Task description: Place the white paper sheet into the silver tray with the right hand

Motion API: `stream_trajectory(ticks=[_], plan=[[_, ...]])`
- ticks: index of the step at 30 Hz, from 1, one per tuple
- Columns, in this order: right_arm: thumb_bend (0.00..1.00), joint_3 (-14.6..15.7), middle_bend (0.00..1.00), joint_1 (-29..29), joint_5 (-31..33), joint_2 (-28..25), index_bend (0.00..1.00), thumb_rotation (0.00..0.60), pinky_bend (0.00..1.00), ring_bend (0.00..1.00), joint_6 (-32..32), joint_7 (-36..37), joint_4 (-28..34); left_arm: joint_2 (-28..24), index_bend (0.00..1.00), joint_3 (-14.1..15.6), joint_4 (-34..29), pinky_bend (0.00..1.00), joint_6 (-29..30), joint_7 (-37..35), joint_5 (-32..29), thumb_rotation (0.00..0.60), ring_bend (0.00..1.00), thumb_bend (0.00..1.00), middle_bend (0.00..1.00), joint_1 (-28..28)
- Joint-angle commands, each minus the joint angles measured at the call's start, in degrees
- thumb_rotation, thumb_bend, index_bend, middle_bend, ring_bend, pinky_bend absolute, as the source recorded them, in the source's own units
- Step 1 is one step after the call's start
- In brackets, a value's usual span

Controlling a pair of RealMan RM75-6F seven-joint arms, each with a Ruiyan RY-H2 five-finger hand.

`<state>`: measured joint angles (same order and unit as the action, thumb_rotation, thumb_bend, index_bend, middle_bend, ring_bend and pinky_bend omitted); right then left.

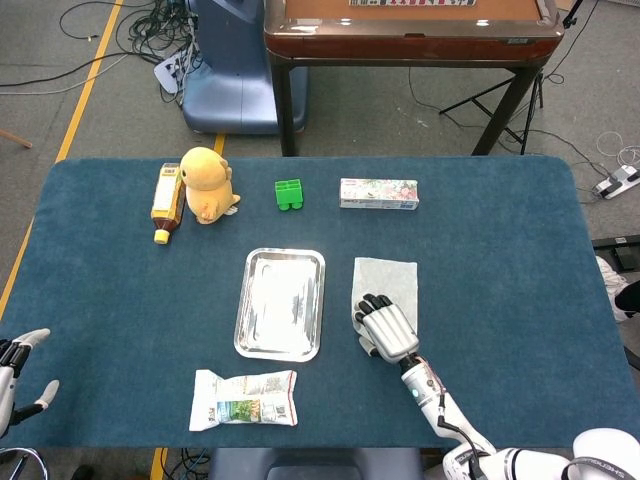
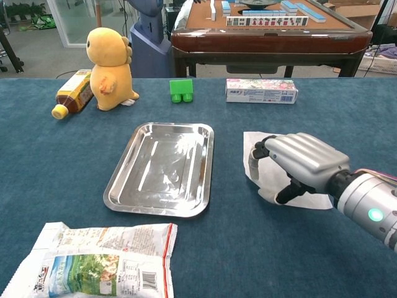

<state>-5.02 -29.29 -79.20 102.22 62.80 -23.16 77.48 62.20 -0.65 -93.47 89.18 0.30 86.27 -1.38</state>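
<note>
The sheet [image 2: 259, 144] lies flat on the blue table [image 1: 500, 230], just right of the tray [image 2: 124, 180] and apart from it. The tray sits empty.

The right hand [image 2: 296, 166] is palm-down over the near part of the sheet. Its fingers [image 2: 255, 156] are curled downward with the tips at or near the paper's left edge, and the thumb reaches under toward the near edge. Whether any paper is actually pinched between thumb and fingers cannot be told from either view; no corner is visibly lifted.

The left hand [image 1: 14, 368] shows only at the table's near left edge, fingers apart, holding nothing, well away from the work.

Assessment: the step in hand is securing a grip on the sheet; the transfer has not begun.

Recommendations:
- Thin paper on felt-like cloth offers little edge to catch. Likely best to drag the fingertips inward so the paper buckles, then close the thumb on the raised fold.
- Confirm the sheet rises with the hand before moving sideways.
- Carry leftward high enough to clear the tray's raised rim.
- Release over the tray's middle so the sheet settles inside and does not drape over the rim.

Risk: the sheet may slide along the cloth instead of lifting.
</note>
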Motion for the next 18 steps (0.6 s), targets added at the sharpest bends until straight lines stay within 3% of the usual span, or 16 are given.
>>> stream_trajectory(ticks=[1,9,18], plan=[[0.40,0.0,0.32,0.0,0.1,0.0,0.52,0.600,0.27,0.18,0.0,0.1,0.0,0.0,0.20,0.0,0.0,0.13,-0.1,0.0,0.0,0.600,0.21,0.25,0.22,0.0],[0.49,0.1,0.32,0.5,0.5,-0.7,0.52,0.600,0.27,0.18,0.5,0.7,0.4,0.1,0.20,0.0,0.0,0.13,-0.2,0.2,0.0,0.600,0.21,0.25,0.22,0.1],[0.53,0.1,0.34,1.8,0.6,-2.9,0.55,0.600,0.27,0.18,2.3,3.2,1.7,0.1,0.20,0.0,0.1,0.13,-0.3,0.2,-0.1,0.600,0.21,0.25,0.22,0.2]])
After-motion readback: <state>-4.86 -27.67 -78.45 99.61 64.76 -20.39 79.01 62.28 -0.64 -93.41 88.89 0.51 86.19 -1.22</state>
